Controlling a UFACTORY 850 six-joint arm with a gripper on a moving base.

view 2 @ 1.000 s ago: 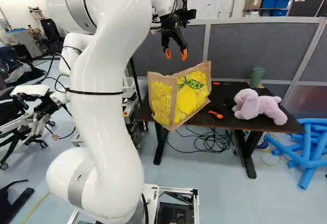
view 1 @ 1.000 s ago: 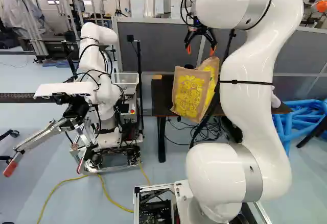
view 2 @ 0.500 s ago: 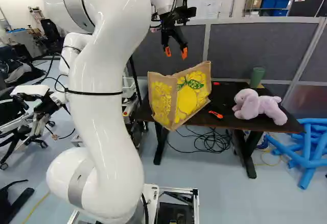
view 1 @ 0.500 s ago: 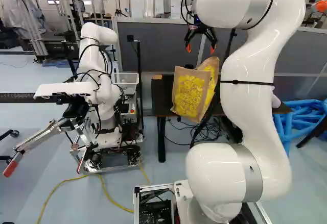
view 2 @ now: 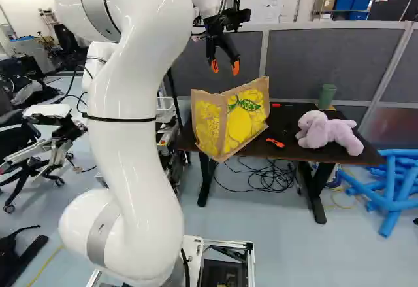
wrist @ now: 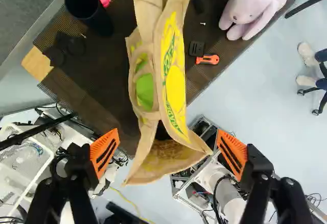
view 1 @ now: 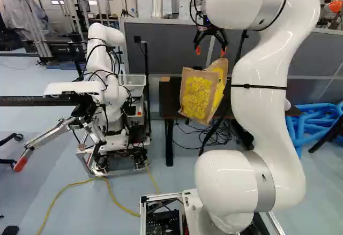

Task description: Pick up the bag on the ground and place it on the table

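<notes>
A pink plush toy [view 2: 330, 135] is positioned near an orange-handled tool [wrist: 208, 59]. A green cup [view 2: 328, 97] is located behind the toy. Blue tubes [view 2: 390, 182] are piled on the floor [view 2: 284, 248]. Grey partitions [view 2: 333, 61] are installed farther back.

The bag [view 2: 240, 120] looks like matt, creased paper, the arm [view 2: 134, 143] glossy and smooth, the toy [view 2: 326, 133] fuzzy cloth.

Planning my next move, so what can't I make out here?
- Full contents of the yellow-printed brown paper bag: its walls hide them, wrist view.
- Its contact with the dark tabletop: bag blocks it, all views.
- White jointed arm's top: cut off, both base views.
</notes>
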